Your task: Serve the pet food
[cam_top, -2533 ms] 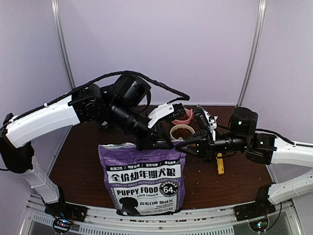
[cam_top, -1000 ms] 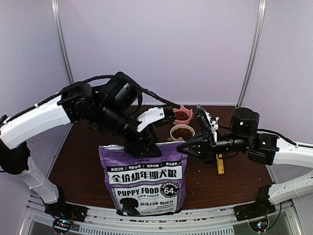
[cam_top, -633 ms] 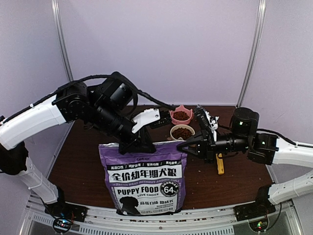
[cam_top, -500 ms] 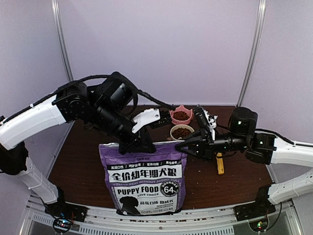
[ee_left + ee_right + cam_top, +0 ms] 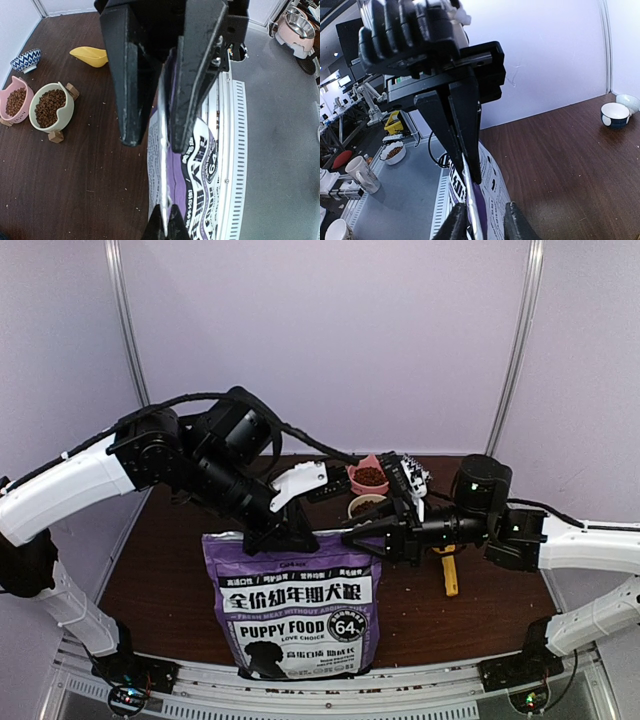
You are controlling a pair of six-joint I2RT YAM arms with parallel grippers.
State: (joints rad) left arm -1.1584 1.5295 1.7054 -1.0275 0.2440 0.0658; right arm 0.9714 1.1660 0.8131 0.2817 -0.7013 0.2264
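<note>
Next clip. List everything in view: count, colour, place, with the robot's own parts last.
pet food bag: one, purple with white label, upright at the table's near edge.
pink bowl: one, kibble inside, far centre.
cream bowl: one, kibble inside, beside the pink bowl.
scoop: one, yellow, lying right of the bag.
patterned bowl: one, blue and white, by the wall near the pink bowl.
small bowls: two, dark blue-and-white and pale, by the wall in the right wrist view; possibly including the patterned one.
table: one, dark brown.
left pincer: one, black, shut on the bag's top edge.
right pincer: one, black, open astride that edge.
</note>
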